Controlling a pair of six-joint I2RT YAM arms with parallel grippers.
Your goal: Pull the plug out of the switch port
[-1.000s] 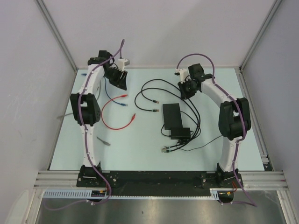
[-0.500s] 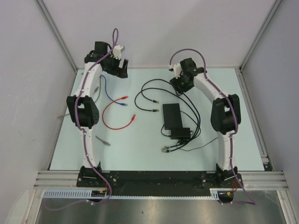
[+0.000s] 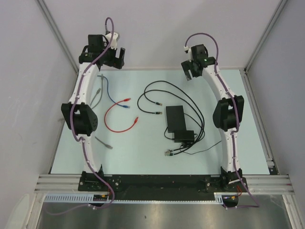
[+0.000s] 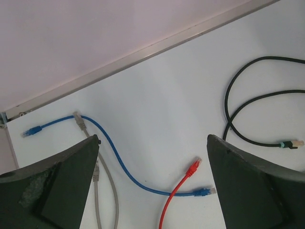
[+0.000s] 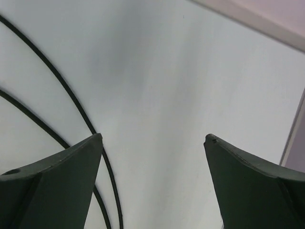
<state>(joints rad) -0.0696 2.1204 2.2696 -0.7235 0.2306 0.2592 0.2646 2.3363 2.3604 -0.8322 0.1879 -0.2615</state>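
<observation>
The switch (image 3: 175, 118) is a flat black box lying mid-table, with black cables (image 3: 153, 90) looping off to its left and right. From above I cannot tell which plug, if any, sits in a port. My left gripper (image 3: 117, 58) hangs high at the back left, open, and its wrist view shows both fingers (image 4: 57, 186) spread wide over loose cables. My right gripper (image 3: 189, 72) is raised at the back right, open (image 5: 153, 137), with bare table and two black cable runs (image 5: 71, 100) beneath. Neither gripper is near the switch.
A smaller black box (image 3: 184, 136) lies against the switch's near end, with a cluster of plugs (image 3: 169, 152) in front. Red (image 3: 119, 128), blue (image 3: 110, 93) and grey (image 3: 97, 95) patch cables lie at the left. Walls close the back and both sides.
Both arms have risen and drawn back toward the far wall. The left gripper has gone from about half open, and the right from shut, to wide open.
</observation>
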